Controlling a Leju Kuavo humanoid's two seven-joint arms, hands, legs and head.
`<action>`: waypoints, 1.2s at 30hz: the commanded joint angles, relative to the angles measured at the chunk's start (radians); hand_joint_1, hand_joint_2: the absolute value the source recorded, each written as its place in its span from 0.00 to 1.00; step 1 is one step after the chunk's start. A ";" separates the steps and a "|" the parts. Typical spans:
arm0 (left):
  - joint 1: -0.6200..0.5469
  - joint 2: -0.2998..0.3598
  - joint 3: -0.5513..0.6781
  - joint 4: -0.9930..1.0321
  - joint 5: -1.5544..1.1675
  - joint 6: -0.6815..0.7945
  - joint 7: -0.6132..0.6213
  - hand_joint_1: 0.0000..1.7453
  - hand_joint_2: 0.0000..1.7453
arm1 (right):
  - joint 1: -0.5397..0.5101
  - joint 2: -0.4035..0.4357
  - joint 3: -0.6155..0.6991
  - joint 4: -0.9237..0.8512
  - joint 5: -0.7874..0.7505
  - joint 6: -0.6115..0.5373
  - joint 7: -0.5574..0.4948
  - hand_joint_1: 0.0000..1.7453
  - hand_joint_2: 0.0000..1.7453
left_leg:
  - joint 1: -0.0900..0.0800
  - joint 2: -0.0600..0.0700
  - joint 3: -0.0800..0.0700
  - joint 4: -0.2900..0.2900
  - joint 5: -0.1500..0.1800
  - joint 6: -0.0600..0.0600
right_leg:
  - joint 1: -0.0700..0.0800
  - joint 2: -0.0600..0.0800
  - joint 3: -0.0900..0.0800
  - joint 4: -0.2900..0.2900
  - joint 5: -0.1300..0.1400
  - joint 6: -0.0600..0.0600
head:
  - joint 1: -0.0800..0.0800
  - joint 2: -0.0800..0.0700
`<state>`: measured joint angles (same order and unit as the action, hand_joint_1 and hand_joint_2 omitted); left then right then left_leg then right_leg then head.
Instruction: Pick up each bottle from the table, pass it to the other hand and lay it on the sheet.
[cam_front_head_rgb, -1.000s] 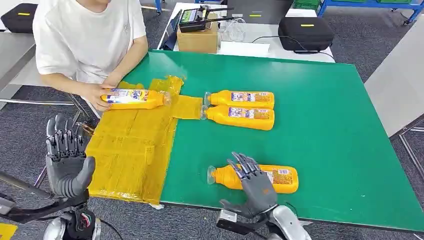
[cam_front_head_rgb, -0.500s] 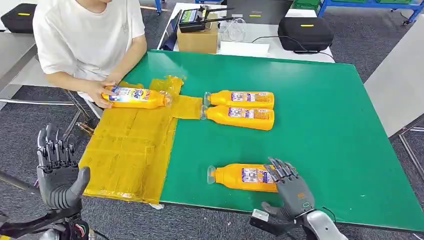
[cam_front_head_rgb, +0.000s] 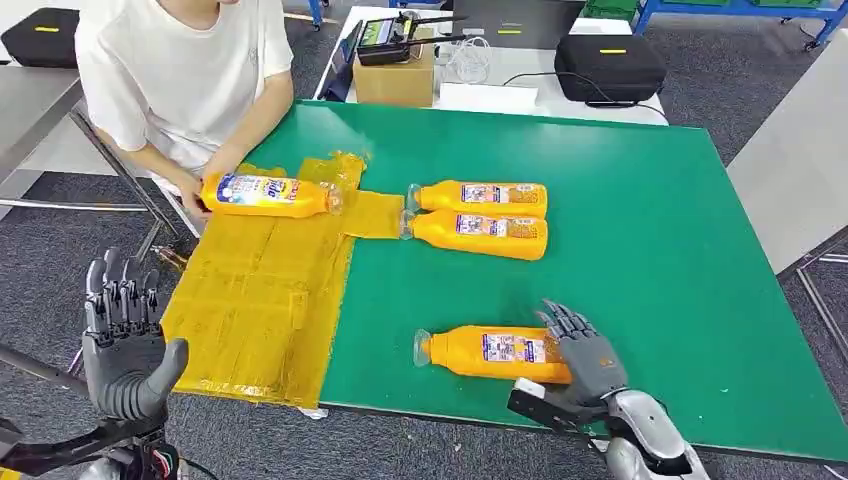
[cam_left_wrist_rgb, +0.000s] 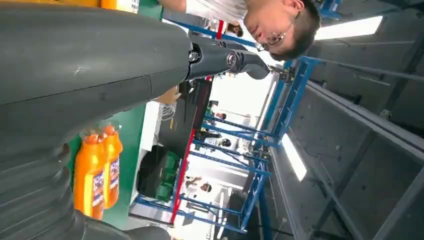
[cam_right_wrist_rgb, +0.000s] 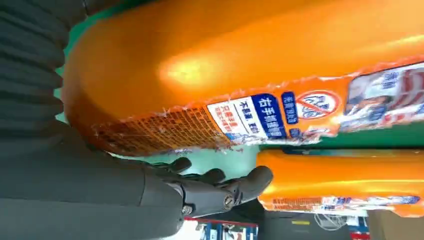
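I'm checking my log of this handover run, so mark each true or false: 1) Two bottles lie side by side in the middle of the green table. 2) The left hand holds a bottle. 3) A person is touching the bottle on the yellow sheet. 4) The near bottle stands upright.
1) True: the two bottles lie side by side on the table.
2) False: the left hand is open and holds nothing.
3) True: the person's hand touches the bottle on the sheet, on the yellow sheet.
4) False: the near bottle lies on its side, by the right hand.
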<state>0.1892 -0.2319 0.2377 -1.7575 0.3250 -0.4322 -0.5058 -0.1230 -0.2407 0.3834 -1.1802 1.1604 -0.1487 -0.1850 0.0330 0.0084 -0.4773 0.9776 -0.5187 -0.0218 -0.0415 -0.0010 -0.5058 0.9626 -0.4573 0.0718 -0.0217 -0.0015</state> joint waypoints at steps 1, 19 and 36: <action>-0.021 0.022 0.038 0.050 -0.011 -0.019 -0.017 0.00 1.00 | -0.172 -0.016 0.089 0.268 -0.036 0.110 -0.011 0.19 1.00 | 0.000 0.002 0.003 -0.002 0.000 0.002 | 0.001 0.002 0.002 -0.002 0.001 -0.003 | 0.000 0.000; -0.040 0.033 0.020 0.068 -0.017 -0.003 -0.042 0.00 1.00 | -0.295 -0.051 0.207 0.395 -0.157 0.189 -0.080 1.00 1.00 | 0.000 0.000 0.009 -0.002 0.001 0.003 | 0.001 0.000 0.008 -0.002 0.001 -0.004 | 0.000 0.000; 0.029 0.013 -0.153 0.008 -0.246 0.234 -0.076 0.00 1.00 | 0.007 0.205 -0.018 -0.070 -0.570 0.095 -0.292 1.00 1.00 | 0.002 0.001 0.011 -0.002 -0.001 0.001 | 0.003 0.002 0.009 -0.001 0.000 -0.004 | 0.000 0.000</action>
<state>0.1895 -0.2186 0.2338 -1.7552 0.1119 -0.2501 -0.5868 -0.3119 -0.2441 0.5088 -0.9439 0.7094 -0.0122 -0.4407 0.0345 0.0083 -0.4678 0.9776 -0.5188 -0.0218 -0.0400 -0.0008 -0.4967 0.9627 -0.4573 0.0720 -0.0221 -0.0015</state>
